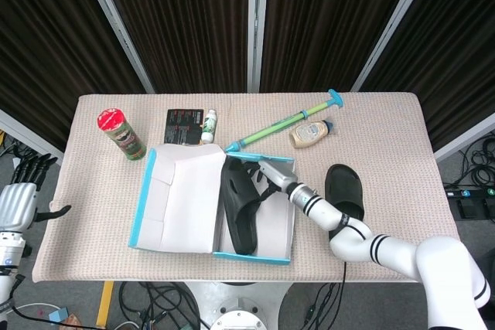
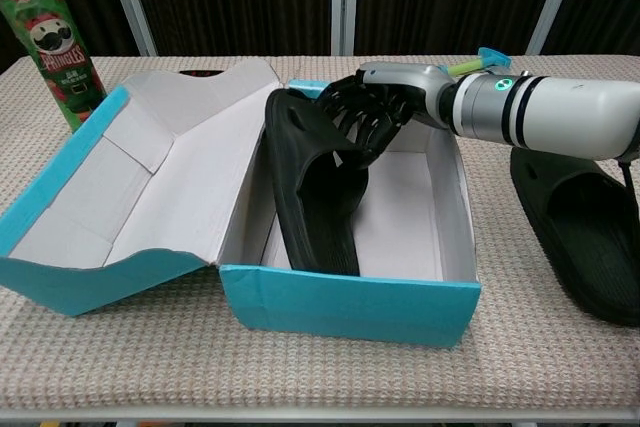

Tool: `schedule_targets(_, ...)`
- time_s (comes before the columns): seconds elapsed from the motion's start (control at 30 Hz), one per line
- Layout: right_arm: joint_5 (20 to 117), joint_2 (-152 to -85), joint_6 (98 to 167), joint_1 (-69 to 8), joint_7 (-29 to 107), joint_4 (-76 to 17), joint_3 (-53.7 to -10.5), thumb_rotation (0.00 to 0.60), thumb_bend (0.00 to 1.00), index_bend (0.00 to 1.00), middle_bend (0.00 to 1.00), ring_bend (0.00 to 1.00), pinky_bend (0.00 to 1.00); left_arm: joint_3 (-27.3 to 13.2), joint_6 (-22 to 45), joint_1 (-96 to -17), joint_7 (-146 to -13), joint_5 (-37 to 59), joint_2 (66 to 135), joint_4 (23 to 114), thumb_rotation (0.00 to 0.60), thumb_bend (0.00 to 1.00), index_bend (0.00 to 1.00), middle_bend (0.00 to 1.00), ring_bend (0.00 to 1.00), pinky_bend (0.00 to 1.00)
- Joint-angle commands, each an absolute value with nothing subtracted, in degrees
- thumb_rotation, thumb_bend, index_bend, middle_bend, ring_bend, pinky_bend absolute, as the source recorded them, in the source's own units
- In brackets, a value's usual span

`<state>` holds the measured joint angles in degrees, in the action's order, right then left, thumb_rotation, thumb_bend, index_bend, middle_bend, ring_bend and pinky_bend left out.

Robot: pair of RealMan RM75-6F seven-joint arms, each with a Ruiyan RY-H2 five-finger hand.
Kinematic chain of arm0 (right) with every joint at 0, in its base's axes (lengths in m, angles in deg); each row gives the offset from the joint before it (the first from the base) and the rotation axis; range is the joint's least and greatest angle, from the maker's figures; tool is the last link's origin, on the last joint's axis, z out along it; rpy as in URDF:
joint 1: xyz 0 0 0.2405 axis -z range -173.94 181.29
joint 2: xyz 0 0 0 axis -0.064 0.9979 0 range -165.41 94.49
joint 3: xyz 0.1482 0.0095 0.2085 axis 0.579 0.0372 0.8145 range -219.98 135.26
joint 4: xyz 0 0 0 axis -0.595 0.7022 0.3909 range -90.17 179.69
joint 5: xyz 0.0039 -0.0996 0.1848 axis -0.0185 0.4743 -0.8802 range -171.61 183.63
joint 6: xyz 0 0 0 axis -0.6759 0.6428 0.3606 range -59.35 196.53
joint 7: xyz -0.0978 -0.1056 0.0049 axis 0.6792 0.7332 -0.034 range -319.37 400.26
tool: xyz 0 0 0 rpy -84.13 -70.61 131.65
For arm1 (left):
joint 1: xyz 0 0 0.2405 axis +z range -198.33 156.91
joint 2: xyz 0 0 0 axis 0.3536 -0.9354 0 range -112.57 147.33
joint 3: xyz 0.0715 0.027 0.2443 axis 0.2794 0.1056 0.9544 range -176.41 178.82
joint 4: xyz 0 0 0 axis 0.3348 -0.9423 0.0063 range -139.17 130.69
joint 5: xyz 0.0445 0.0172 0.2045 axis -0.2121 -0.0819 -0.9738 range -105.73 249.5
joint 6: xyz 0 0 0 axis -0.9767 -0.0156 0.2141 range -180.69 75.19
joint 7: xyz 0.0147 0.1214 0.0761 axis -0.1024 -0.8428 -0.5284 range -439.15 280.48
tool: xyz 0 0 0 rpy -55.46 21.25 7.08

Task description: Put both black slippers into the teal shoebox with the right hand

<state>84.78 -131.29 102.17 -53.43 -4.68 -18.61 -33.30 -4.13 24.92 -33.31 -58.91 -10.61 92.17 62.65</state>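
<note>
Inside the open teal cardboard shoebox (image 2: 350, 302), one black rubber slipper (image 2: 318, 192) leans against its left wall, the right robot hand (image 2: 368, 115) clasping its strap. Right of the shoebox, the second black slipper (image 1: 344, 189) lies on the surface, not yet packed.
</note>
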Motion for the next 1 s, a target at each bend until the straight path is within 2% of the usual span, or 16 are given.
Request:
schedule_targets(0.03, 85.3, -127.7, 97.4, -54.7, -8.8, -22.0, -33.3, 0.600, 0.00, 0.05, 0.13, 0.01, 0.20, -4.1, 25.0, -33.3, -59.0, -10.6, 92.1, 62.8, 0.600, 0.06, 0.10, 0.07, 0.00, 0.01)
schedule_targets(0.13, 86.5, -127.3, 97.2, -54.7, -10.3, -22.3, -33.5, 0.600, 0.00, 0.00, 0.07, 0.00, 0.17, -4.1, 25.0, -33.2, -59.2, -10.5, 92.0, 63.0, 0.600, 0.06, 0.10, 0.07, 0.00, 0.01)
schedule_targets(0.23, 87.8, -126.9, 97.4, -54.7, -11.6, -22.5, -33.7, 0.600, 0.00, 0.00, 0.04, 0.00, 0.16, -4.1, 25.1, -33.2, -59.3, -10.5, 92.0, 63.2, 0.600, 0.06, 0.10, 0.07, 0.00, 0.01)
schedule_targets(0.47, 89.9, -123.5, 98.4, -54.5, -14.8, -26.1, -34.1, 0.600, 0.00, 0.00, 0.04, 0.00, 0.16, -4.2, 25.2, -33.2, -59.5, -10.5, 91.7, 63.6, 0.600, 0.06, 0.10, 0.07, 0.00, 0.01)
schedule_targets(0.67, 91.8, -115.2, 100.3, -53.4, -18.2, -34.0, -34.4, 0.600, 0.00, 0.00, 0.04, 0.00, 0.16, -4.3, 25.6, -33.2, -60.1, -10.8, 91.5, 64.3, 0.600, 0.06, 0.10, 0.07, 0.00, 0.01)
schedule_targets(0.8, 94.2, -106.8, 101.7, -52.7, -20.0, -40.1, -35.1, 0.600, 0.00, 0.00, 0.04, 0.00, 0.16, -4.2, 25.8, -33.1, -60.6, -10.9, 91.4, 64.9, 0.600, 0.06, 0.10, 0.07, 0.00, 0.01)
schedule_targets(1.0, 94.3, -95.6, 103.3, -50.7, -14.2, -46.4, -36.4, 0.600, 0.00, 0.00, 0.06, 0.00, 0.16, -4.2, 26.3, -33.1, -61.3, -11.3, 91.0, 65.8, 0.600, 0.06, 0.10, 0.07, 0.00, 0.01)
